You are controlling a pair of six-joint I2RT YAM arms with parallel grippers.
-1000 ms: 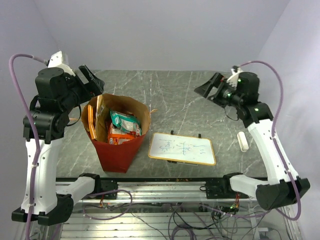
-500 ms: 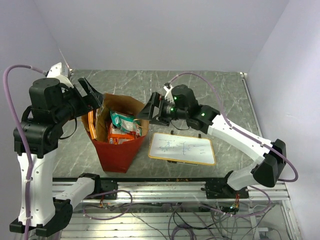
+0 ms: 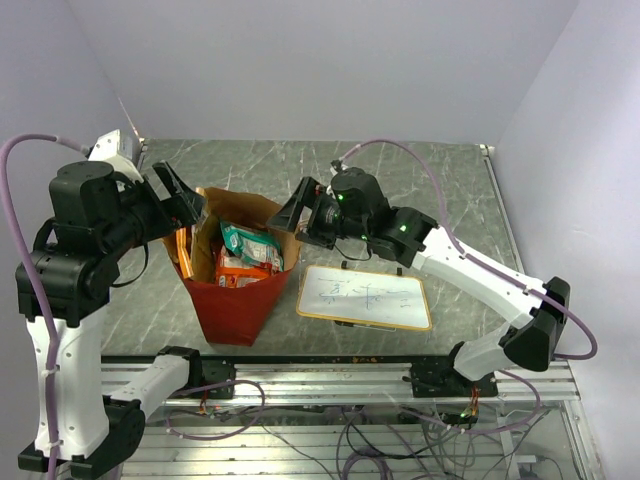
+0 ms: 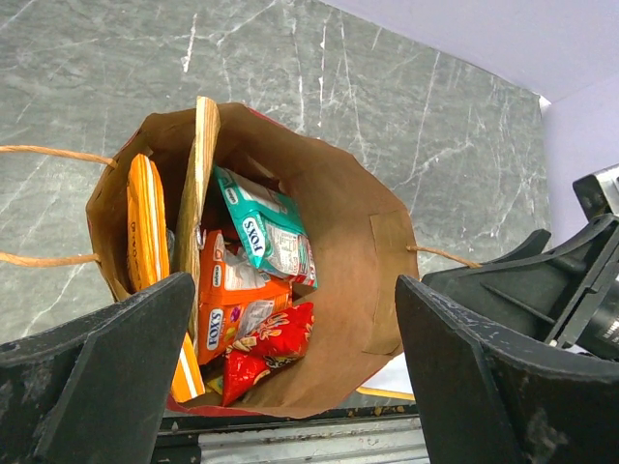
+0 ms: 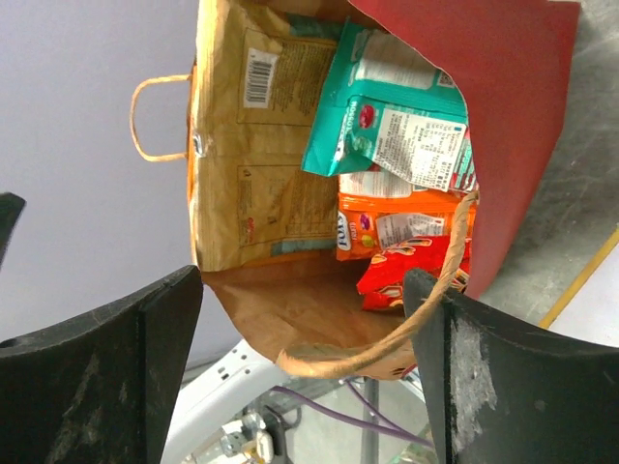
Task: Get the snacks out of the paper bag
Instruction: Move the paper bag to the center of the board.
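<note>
The grey marbled worktop (image 3: 400,180) carries no loose packet that the views show, so by my reading nothing has been taken out and the whole job is ahead.

The tall paper bag (image 3: 235,305), red outside and brown kraft inside, stands upright with its mouth open. It sits just beneath the left pincer (image 3: 185,200) and just beside the right pincer (image 3: 290,212), with one at either side of its rim.

Both pincers are spread wide and pinch nothing. A thin string handle loops close to one finger of the right pincer; whether it touches I cannot tell.

Inside the bag, the large flat orange-tan foil chip bag (image 5: 251,164) stands on edge against the wall under the left pincer. Towards the right pincer lies a crinkly teal foil packet (image 4: 266,227), uppermost. Under it is a smaller orange foil packet (image 4: 232,309), and lowest a small red foil packet (image 4: 276,338). All of these remain to be lifted out.
</note>
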